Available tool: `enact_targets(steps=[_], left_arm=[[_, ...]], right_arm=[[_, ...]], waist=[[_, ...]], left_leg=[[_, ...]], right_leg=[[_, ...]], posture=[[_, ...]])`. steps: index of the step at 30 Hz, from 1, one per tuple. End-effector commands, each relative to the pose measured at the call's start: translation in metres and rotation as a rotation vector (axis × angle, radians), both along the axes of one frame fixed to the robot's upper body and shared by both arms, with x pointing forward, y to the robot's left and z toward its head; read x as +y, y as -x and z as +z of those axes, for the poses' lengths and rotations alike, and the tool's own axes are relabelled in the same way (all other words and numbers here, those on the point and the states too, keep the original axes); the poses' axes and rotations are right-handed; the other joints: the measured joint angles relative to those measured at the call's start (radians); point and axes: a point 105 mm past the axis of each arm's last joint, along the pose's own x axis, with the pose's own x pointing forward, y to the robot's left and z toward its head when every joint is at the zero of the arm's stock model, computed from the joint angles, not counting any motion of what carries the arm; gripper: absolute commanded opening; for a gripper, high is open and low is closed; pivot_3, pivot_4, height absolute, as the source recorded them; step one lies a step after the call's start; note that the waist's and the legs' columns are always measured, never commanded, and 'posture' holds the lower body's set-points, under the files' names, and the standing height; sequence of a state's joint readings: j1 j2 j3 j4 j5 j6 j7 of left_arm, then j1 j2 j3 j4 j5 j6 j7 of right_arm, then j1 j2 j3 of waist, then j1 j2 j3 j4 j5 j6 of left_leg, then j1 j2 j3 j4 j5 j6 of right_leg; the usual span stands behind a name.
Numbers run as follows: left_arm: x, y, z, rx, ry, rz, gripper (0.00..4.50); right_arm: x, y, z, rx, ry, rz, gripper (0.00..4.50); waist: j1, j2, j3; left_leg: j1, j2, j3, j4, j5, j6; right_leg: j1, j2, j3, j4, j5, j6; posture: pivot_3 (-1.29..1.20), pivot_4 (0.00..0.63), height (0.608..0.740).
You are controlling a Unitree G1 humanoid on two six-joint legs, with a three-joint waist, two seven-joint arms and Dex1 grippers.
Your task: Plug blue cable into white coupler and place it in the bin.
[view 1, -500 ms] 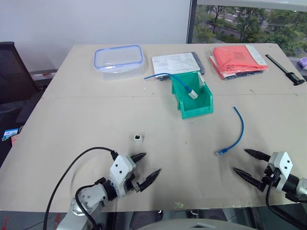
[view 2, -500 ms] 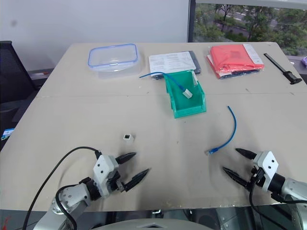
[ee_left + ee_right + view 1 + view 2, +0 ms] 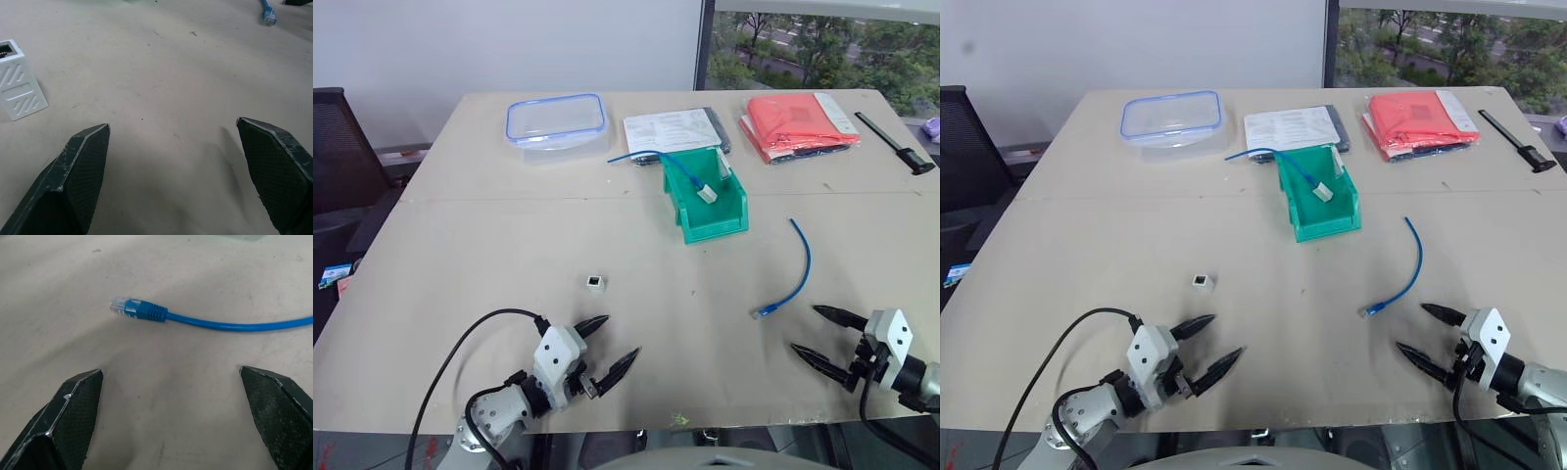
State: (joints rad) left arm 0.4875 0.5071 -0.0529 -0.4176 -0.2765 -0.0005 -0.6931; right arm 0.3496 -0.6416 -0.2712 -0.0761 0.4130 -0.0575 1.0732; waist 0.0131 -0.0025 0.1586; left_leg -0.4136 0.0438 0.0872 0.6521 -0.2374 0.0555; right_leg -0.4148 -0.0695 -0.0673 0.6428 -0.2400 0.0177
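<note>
The blue cable lies loose on the tan surface, a short thin bright-blue line in a gentle curve, its clear plug tip nearest the robot and its far end pointing toward the back edge. The right wrist view shows the plug's ribbed blue boot and clear end flat on the surface, with nothing touching it. The white coupler is a tiny white cube with a dark square socket facing up, standing alone well to the left of the cable, toward the middle of the surface; the left wrist view shows diagonal ribs on its side. The green bin sits farther back, open-topped with its low sloped lip toward the robot; a longer blue cable runs into it over its back left corner, ending in a second white coupler inside. The right tool sits low near the front edge with its two black fingers spread wide and empty, just short of the cable's plug. The left tool is likewise spread wide and empty, near the front edge and a little short of the white coupler. Against the earlier frame the left tool has drawn slightly back toward the front edge; the right tool, the cable, the coupler and the bin lie as they were. A broad bare stretch separates the coupler, the cable and the bin. Along the back edge lie a clear blue-rimmed container, a printed sheet and a red packet, with a black caliper at the far right.
</note>
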Motion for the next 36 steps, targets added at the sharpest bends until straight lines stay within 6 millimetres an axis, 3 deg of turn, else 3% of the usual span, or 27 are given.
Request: enact_targets(steps=[1,8,13,25,34,36], left_arm=[[0.007,-0.001,-0.007,0.028,-0.028,-0.005,4.26],[-0.004,-0.005,0.018,-0.003,-0.050,-0.222,4.26],[-0.003,-0.008,0.040,0.009,-0.071,-0.355,4.26],[-0.029,-0.018,0.101,-0.059,-0.099,-0.611,4.26],[-0.032,-0.026,0.106,-0.073,-0.117,-0.598,4.26],[-0.032,-0.026,0.107,-0.074,-0.118,-0.596,4.26]], right_arm=[[-0.007,-0.006,0.018,-0.067,0.028,0.016,4.41],[0.013,-0.029,0.044,-0.097,0.106,0.168,4.41],[0.025,-0.040,0.042,-0.034,0.207,0.295,4.41],[0.034,-0.052,0.027,0.047,0.374,0.580,4.41],[0.044,-0.062,0.026,0.026,0.377,0.611,0.28],[0.049,-0.063,0.026,0.020,0.379,0.622,0.06]], waist=[[0.001,0.000,0.000],[0.001,0.001,0.000],[0.002,-0.001,0.000],[0.002,-0.003,0.002],[0.001,-0.004,0.002],[0.000,-0.004,0.002]], left_leg=[[0.000,0.000,0.000,0.000,0.000,0.000],[0.000,0.000,0.000,0.002,0.000,0.000],[-0.001,0.000,0.000,0.002,0.000,0.000],[0.000,-0.001,-0.001,0.004,0.001,0.000],[0.000,0.000,0.000,0.004,0.002,-0.003],[0.000,0.000,0.000,0.004,0.002,-0.003]], right_leg=[[0.000,0.000,0.000,0.000,0.000,0.000],[0.001,0.001,-0.001,0.001,0.001,-0.001],[0.001,0.002,-0.001,0.001,0.001,-0.001],[0.002,0.008,-0.001,0.001,0.003,0.003],[0.002,0.009,-0.001,0.002,0.004,0.003],[0.002,0.009,-0.001,0.002,0.004,0.003]], posture=[[0.00,0.150,0.736],[0.00,0.150,0.736],[0.00,0.150,0.736],[0.00,0.150,0.736],[0.00,0.150,0.736],[0.00,0.150,0.736]])
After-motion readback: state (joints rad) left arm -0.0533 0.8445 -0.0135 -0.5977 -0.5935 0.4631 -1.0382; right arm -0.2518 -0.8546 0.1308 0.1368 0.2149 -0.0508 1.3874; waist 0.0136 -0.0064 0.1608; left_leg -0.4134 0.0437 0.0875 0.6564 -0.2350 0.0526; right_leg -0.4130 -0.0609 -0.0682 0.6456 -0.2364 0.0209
